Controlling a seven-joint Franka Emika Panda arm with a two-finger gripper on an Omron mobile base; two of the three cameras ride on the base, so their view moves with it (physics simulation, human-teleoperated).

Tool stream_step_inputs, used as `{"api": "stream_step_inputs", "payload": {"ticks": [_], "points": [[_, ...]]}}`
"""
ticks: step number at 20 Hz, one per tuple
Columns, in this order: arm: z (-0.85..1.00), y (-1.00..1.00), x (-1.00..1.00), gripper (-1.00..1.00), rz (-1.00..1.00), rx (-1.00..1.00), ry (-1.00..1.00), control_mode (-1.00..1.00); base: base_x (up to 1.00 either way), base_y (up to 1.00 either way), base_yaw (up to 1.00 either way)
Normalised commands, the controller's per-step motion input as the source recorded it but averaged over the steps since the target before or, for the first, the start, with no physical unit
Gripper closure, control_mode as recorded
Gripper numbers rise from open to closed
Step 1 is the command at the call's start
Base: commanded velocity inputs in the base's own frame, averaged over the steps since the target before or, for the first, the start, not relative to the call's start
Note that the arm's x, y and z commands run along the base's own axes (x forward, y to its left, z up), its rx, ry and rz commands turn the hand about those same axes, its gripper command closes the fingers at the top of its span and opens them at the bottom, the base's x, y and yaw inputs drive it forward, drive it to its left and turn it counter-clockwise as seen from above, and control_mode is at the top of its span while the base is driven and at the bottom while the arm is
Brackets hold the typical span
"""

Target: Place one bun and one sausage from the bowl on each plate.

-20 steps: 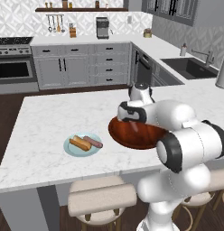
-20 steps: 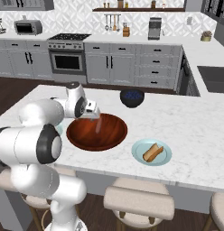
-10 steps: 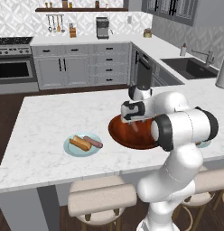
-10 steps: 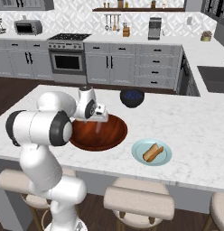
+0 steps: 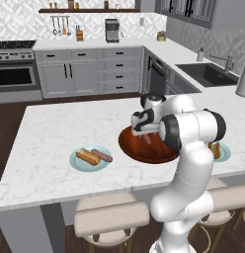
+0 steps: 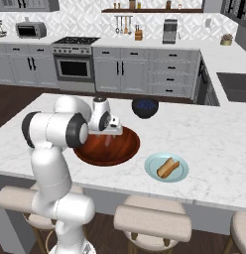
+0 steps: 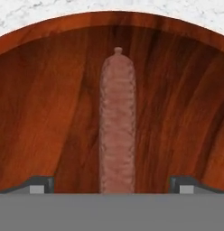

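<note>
Sausage (image 7: 117, 122) lay lengthwise between our two finger tips, which stood wide apart at either side of it without touching it, one tip (image 7: 39, 184) to one side and the other well off on the opposite side. Our gripper (image 7: 114, 185) hung just above the wooden bowl (image 7: 50, 90), and the sausage rested on the bowl's floor, running away from the jaws toward the far rim. Beyond that rim we saw a strip of white marble counter (image 7: 41, 11). From the left base camera our gripper (image 5: 144, 129) sat over the far part of the bowl (image 5: 139, 148), on the island counter (image 5: 55, 123). Well out to one side of the jaws lay a pale blue plate (image 5: 77, 163) bearing a bun (image 5: 87, 157) and a second sausage (image 5: 102, 155) side by side, touching. From the right base camera we saw our gripper (image 6: 113, 130) over the bowl (image 6: 112, 149), and just beside the bowl on the other side a second plate (image 6: 154, 171) carrying one bun (image 6: 167, 167). Past the bowl, farther from the jaws, stood a small dark bowl (image 6: 145, 107) on the counter.
</note>
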Motion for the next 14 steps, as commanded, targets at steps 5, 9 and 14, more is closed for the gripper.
{"api": "stream_step_inputs", "payload": {"ticks": [5, 9, 14], "points": [[-0.26, 0.00, 0.20, -1.00, 0.03, 0.00, 0.00, -1.00, 0.00, 0.00, 0.00], [-0.31, 0.00, 0.03, -1.00, 0.03, 0.00, 0.00, -1.00, 0.00, 0.00, 0.00], [-0.32, 0.00, 0.05, -1.00, 0.03, 0.00, 0.01, -1.00, 0.00, 0.00, 0.00]]}}
